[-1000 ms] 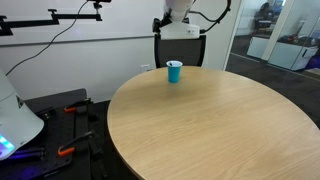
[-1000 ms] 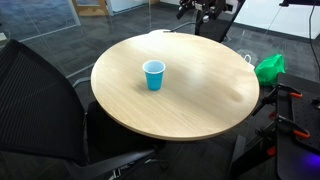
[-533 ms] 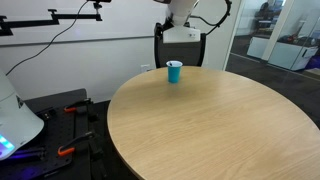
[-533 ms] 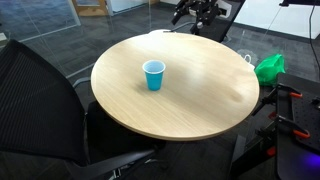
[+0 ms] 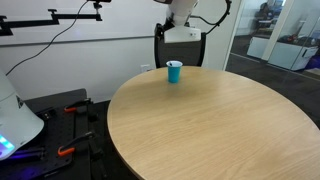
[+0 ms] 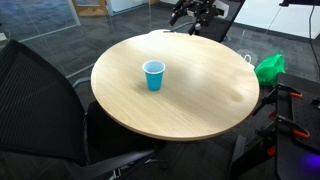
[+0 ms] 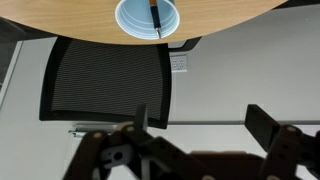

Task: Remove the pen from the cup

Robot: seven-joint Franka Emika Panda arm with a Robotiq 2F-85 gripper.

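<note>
Currently, the cup (image 5: 174,71) is seen standing upright on the round wooden surface (image 5: 215,125), close to its far edge in an exterior view. In the wrist view, the pen (image 7: 154,18) is shown inside the cup (image 7: 130,18), slanted across its inside. The gripper (image 7: 200,125) is held with its jaws spread wide and nothing between them. It is kept well apart from the cup, high above the surface.

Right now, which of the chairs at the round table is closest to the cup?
The black mesh-back chair in the foreground of an exterior view; the cup stands on its side of the table. The other dark chair stands across the table.
</note>
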